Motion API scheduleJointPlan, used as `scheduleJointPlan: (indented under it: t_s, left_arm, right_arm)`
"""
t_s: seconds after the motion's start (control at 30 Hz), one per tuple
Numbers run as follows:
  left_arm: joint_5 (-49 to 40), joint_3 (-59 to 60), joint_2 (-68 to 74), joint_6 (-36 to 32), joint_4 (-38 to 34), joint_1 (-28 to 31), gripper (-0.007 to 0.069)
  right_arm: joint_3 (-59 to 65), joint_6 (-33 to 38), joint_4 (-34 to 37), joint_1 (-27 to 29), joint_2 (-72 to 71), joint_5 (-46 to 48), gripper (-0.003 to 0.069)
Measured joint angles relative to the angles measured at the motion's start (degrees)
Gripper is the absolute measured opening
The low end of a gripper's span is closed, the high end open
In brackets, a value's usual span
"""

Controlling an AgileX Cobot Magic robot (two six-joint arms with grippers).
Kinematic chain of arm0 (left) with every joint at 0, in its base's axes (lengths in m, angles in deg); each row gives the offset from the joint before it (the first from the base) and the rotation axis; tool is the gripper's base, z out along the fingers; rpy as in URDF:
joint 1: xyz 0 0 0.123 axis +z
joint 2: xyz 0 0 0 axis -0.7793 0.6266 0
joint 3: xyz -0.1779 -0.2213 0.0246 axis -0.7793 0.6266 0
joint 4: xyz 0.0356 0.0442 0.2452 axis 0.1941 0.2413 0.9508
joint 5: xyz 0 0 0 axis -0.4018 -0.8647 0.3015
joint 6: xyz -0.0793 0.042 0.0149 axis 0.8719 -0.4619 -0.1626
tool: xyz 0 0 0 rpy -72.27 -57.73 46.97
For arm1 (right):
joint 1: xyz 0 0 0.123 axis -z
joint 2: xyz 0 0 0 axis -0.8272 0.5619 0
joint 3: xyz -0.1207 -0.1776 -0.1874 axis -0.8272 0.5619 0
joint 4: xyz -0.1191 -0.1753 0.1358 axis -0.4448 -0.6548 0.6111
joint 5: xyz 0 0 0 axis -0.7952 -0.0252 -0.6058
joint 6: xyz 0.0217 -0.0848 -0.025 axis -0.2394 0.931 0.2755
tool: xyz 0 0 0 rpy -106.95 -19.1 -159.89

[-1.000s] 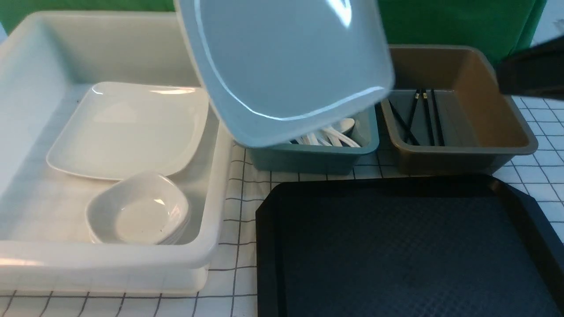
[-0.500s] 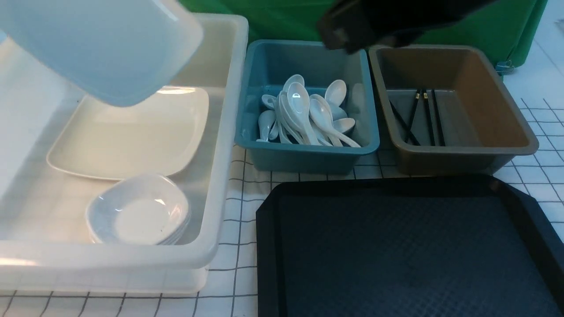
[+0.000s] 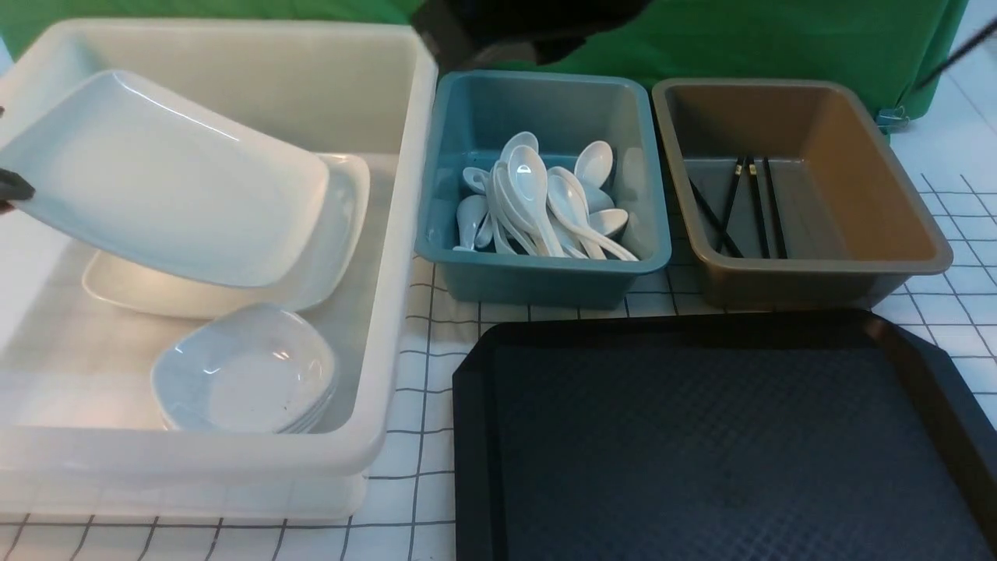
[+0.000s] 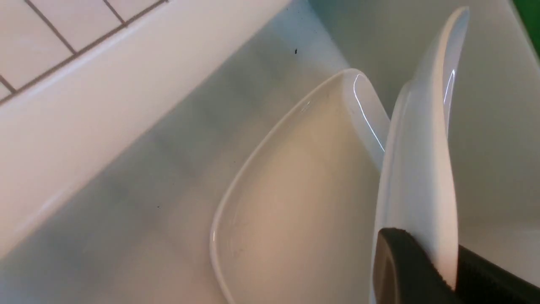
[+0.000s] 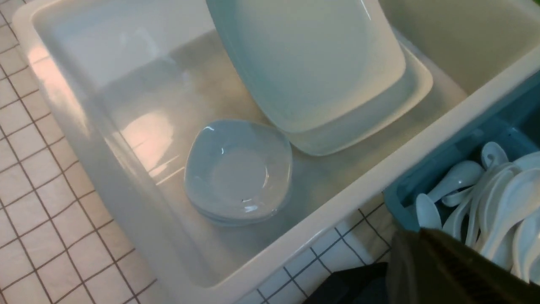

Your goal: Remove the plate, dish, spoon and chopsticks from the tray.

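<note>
Plate (image 3: 163, 179), large glossy white w/ rounded corners, hangs tilted over the white bin (image 3: 405, 234) on the robot's left. Left gripper (image 4: 438, 274) is clamped on its rim, at the far-left edge of the front view. The left wrist view shows dark fingers (image 4: 400, 266) pinching the rim from both sides.

Long axis runs left-to-right, gripped end high and opposite end sloping down toward the bin's middle. Broad face is turned toward the front camera. Lower edge sits just above the twin plate (image 3: 347, 210), which lies flat on the bin floor; contact btwn the two can't be told.

Stack of small dishes (image 3: 245, 370) sits in the same bin, nearer the camera. Blue bin (image 3: 545, 276), just right of the white bin, holds a heap of white spoons (image 3: 537, 195). Brown bin (image 3: 864, 156) beside it holds black chopsticks (image 3: 752, 206), lying roughly front-to-back. Black tray (image 3: 701, 436) lies in front of both smaller bins on gridded cloth (image 3: 424, 351).

Right gripper (image 5: 426, 257) shows only as a dark shape near the blue bin's corner, jaws closed.
</note>
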State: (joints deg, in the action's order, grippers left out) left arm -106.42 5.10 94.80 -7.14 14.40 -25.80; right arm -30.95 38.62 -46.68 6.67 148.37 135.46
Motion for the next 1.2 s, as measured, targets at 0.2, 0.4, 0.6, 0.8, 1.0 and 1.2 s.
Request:
scheduleJointPlan:
  t_s: [0.2, 0.4, 0.6, 0.8, 1.0, 1.2]
  left_arm:
    - [0.17, 0.0, 4.13, -8.68, -6.55, 0.0, 0.0027]
    - [-1.37, 0.0, 8.55, -11.72, -10.43, 0.0, 0.0027]
    - [-1.7, -0.11, 9.97, -16.0, -12.09, 0.0, 0.0086]
    - [-1.86, -0.11, 10.4, -18.7, -11.65, 0.0, 0.0274]
    - [-4.16, -0.97, 10.41, -18.35, -6.87, 0.11, 0.0488]
    - [-10.77, -5.91, 10.41, -16.64, -2.79, 0.2, 0.0554]
  right_arm:
    - [-0.77, -0.05, 1.14, -0.06, 1.22, -1.34, 0.001]
    - [-1.01, -0.05, 2.42, -0.06, 1.22, -1.75, 0.001]
    - [-1.01, -0.22, 4.64, -0.06, 1.22, -1.64, 0.001]
    - [-1.01, -0.24, 5.53, -0.06, 1.22, -1.46, 0.001]
    - [-1.01, -0.31, 6.08, -0.06, 1.22, 0.56, 0.001]
    - [-1.01, -0.36, 6.4, -0.06, 1.22, 3.22, 0.001]
